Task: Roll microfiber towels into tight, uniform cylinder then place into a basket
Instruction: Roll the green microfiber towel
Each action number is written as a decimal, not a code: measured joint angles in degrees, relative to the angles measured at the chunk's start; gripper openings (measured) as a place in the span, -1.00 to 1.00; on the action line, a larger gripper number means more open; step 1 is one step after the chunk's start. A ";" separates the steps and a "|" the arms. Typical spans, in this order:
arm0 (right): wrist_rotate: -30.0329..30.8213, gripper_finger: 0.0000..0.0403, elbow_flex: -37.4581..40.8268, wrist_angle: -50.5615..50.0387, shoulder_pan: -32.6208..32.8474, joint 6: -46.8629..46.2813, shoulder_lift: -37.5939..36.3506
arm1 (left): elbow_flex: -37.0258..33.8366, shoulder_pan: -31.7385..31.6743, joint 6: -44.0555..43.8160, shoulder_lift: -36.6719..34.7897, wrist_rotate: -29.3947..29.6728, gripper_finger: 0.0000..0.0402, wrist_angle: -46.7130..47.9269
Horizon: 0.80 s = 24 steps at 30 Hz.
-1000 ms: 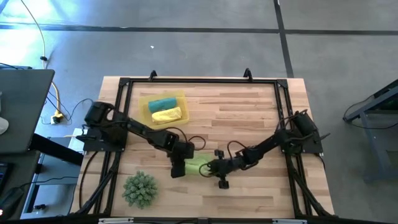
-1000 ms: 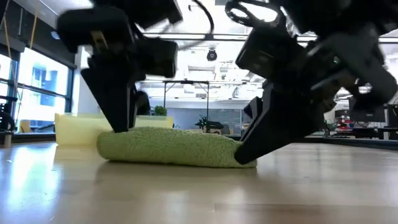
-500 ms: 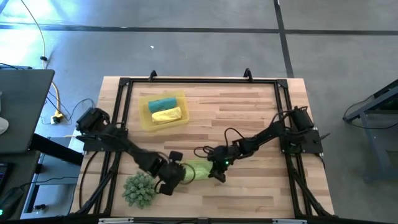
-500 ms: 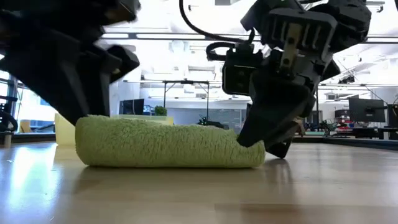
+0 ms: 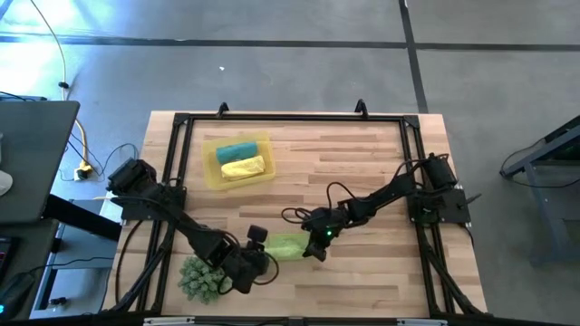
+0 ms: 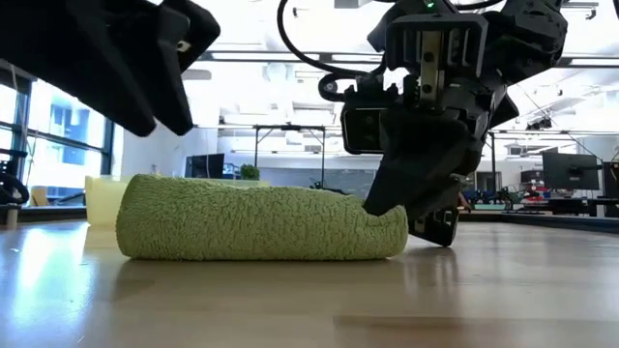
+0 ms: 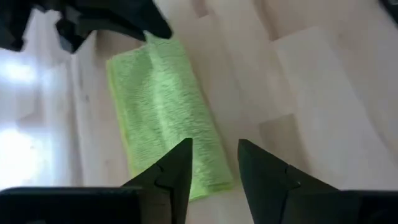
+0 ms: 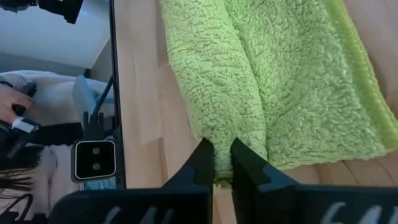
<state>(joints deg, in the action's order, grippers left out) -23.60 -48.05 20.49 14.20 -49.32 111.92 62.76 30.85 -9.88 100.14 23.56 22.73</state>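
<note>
The lime green towel [image 5: 286,246] lies mostly flat on the table near its front middle, with one long edge rolled over; it also shows in the low view [image 6: 251,224]. My right gripper [image 8: 222,149] is shut on the towel's right end [image 6: 392,230]. My left gripper [image 7: 214,146] is open and hangs above the towel's left end [image 7: 205,177], clear of it, as the low view [image 6: 145,77] shows. The teal roll [image 5: 237,149] and the yellow roll [image 5: 243,167] lie in the yellow basket [image 5: 210,172] at the far left. My right gripper presses its two shut fingers at the lime towel's right end [image 8: 219,167]. The fingers slant down from the table's right and lie along the towel. The towel lies full length on the table.
A spiky green plant-like ball [image 5: 201,276] sits at the near left, close beside my left arm. A black frame [image 5: 290,118] runs round the table top. Bare wood lies in the middle and right of the table.
My left gripper has come off the towel's left end, risen and gone toward the table's near left corner. My right gripper has stayed at the towel's right end and turned. The towel has shifted toward the near edge.
</note>
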 joint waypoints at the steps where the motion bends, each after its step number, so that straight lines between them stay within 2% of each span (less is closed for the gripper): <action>1: 0.00 -0.98 0.00 0.02 0.00 0.00 0.00 | 0.01 -0.07 -0.27 0.24 -0.66 -0.40 -0.44; 6: 0.22 -0.98 0.00 0.06 0.00 -0.14 0.00 | -0.04 -0.87 -0.43 3.29 -1.93 -0.28 -0.21; 12: 0.87 -0.98 0.00 0.10 0.04 -0.31 0.00 | -0.04 -2.94 -0.50 6.64 -0.45 -0.22 -0.03; 18: 1.01 -0.97 0.00 0.21 0.07 0.39 0.00 | -0.04 -5.12 -4.66 8.15 -4.25 -0.22 0.43; 24: 1.03 -0.77 0.16 0.80 0.07 2.97 -0.26 | 0.29 -7.04 -9.40 10.11 -8.37 -0.22 1.04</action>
<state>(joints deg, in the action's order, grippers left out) -22.57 -47.89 21.29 14.26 -46.35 111.65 63.06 23.81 -19.28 110.24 15.19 23.77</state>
